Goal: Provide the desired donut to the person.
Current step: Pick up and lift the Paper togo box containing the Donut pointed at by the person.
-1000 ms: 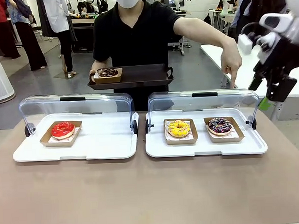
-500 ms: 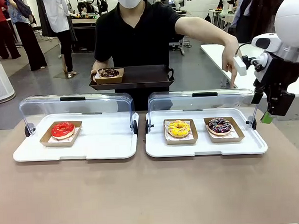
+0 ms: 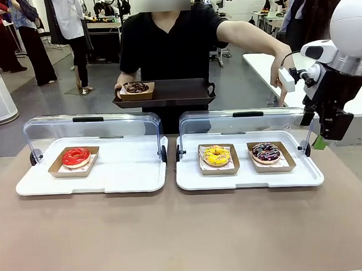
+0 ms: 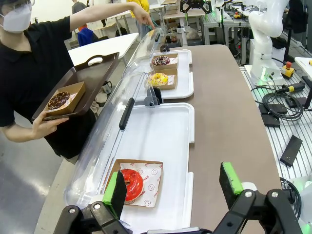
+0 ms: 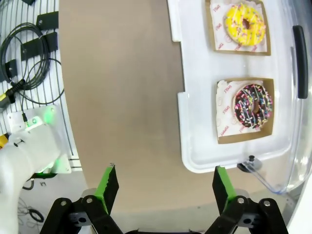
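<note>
Selection step. Person's hand (image 3: pixel 282 83) points down behind right case (image 3: pixel 249 183), likely at sprinkled chocolate donut (image 3: pixel 265 152) in cardboard boat there. Right gripper (image 5: pixel 164 176) hovers off case's end, jaws spread, empty; left gripper (image 4: pixel 173 187) likewise spread. Next: lower, pinch boat edge, deliver to black tray (image 3: pixel 179 98).

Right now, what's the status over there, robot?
Both open, empty: left gripper, right gripper. Person's hand points toward chocolate sprinkle donut, untouched on white tray. Clear lid raised; nothing blocking.
</note>
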`<state>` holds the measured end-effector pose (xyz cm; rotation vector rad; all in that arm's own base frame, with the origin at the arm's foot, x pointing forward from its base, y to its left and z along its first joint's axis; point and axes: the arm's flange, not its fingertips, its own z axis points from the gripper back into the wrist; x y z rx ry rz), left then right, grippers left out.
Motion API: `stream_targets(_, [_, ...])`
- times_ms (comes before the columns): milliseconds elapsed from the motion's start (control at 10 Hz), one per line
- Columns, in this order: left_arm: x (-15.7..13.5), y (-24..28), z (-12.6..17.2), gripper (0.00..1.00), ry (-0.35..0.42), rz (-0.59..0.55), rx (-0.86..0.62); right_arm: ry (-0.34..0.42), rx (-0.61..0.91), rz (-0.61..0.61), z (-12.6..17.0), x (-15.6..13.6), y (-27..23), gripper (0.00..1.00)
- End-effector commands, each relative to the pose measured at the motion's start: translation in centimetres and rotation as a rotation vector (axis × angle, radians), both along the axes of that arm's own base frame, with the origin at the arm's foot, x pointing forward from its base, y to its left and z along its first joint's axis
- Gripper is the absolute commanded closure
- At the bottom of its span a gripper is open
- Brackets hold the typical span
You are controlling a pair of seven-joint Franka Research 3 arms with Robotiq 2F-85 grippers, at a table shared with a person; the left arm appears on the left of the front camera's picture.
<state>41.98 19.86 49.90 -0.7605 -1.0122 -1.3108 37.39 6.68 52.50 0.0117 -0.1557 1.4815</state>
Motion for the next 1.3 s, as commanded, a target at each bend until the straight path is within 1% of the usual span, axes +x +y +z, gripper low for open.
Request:
stream_targets(0, [-0.1,0.1,0.1,0.00,-0.004,0.001,-0.001,0.000,0.000,0.000,0.0,0.0,0.0,0.00])
stream_targets(100, [-0.1,0.1,0.1,0.00,-0.004,0.001,-0.001,-0.004,0.024,0.000,-1.3,0.3,-0.2,0.00])
stream_targets(400, [-0.1,0.1,0.1,0.00,-0.004,0.001,-0.001,-0.082,0.050,0.037,-6.2,2.0,-1.0,0.00])
stream_targets(600, [-0.1,0.1,0.1,0.00,-0.004,0.001,-0.001,-0.057,0.050,0.034,-9.5,3.3,-1.8,0.00])
stream_targets(700, [-0.1,0.1,0.1,0.00,-0.004,0.001,-0.001,-0.044,0.039,0.012,-10.9,4.4,-2.2,0.00])
stream_targets(900, [-0.1,0.1,0.1,0.00,-0.004,0.001,-0.001,0.016,0.037,-0.014,-12.0,7.2,-2.8,0.00])
stream_targets(1000, [-0.1,0.1,0.1,0.00,-0.004,0.001,-0.001,0.032,0.055,-0.027,-12.3,8.4,-3.1,0.00])
stream_targets(1200, [-0.1,0.1,0.1,0.00,-0.004,0.001,-0.001,0.041,0.061,-0.031,-12.9,9.3,-3.0,0.00])
